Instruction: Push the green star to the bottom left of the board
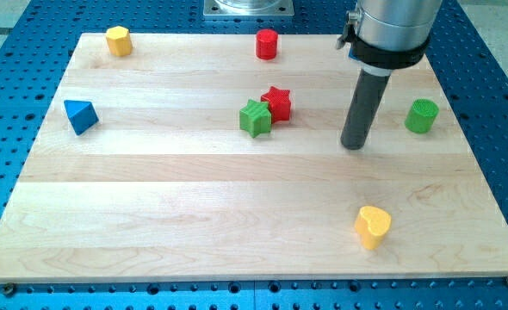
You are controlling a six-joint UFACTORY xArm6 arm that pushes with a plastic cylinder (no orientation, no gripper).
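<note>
The green star (255,118) lies a little above the middle of the wooden board (151,224), touching a red star (277,102) at its upper right. My tip (354,145) rests on the board well to the right of the green star and slightly lower, apart from every block.
A green cylinder (422,115) stands right of my tip near the board's right edge. A yellow heart (373,226) lies at the lower right. A red cylinder (267,44) is at the top centre, a yellow hexagon (119,40) at the top left, a blue triangle (80,115) at the left.
</note>
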